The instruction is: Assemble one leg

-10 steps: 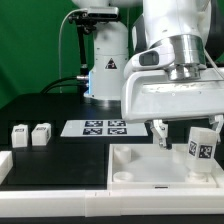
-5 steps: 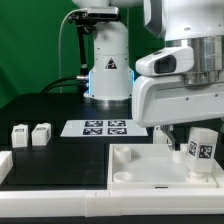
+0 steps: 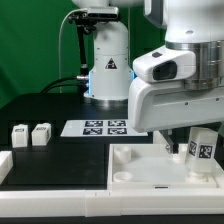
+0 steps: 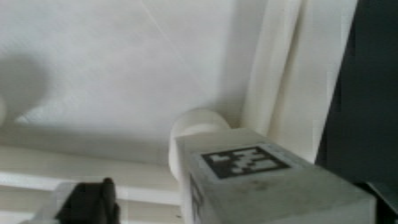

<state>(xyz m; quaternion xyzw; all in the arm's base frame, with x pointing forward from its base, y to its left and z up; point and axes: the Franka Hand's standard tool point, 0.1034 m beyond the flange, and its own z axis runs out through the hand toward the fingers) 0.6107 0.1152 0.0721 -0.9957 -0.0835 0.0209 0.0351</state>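
- The hand (image 3: 170,141) is held low over the large white panel (image 3: 135,168), just beside the leg (image 3: 201,150). Only one dark finger (image 4: 86,205) is shown in the wrist view, but the hand is apart.
- The leg is seen standing upright at the panel's corner on the exterior view's right, with its tag turned toward that camera.
- The leg is judged light, stiff and smooth, so slipping is to be expected. A hold across two opposite flat faces, on the upper half, is advised.
- Two similar posts (image 3: 41,133) are seen well apart from it on the black surface (image 3: 60,165).
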